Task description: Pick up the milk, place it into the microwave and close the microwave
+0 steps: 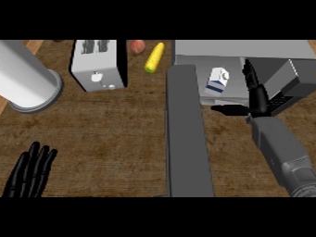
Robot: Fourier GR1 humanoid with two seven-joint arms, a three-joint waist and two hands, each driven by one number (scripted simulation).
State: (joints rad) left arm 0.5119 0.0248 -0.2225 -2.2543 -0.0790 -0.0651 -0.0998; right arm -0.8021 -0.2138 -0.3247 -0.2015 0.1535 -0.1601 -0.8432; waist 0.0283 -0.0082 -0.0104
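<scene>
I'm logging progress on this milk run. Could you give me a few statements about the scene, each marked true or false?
1. The milk carton stands inside the microwave. True.
2. The microwave door is closed. False: it is swung wide open.
3. The right hand is curled round the milk carton. False: its fingers are straight, beside the carton and apart from it.
4. The left hand rests open at the lower left. True.
5. The toaster stands right of the microwave. False: it stands to the left.

Light is soft and even, brightest on the white cylinder [13, 74], shadows faint.
</scene>
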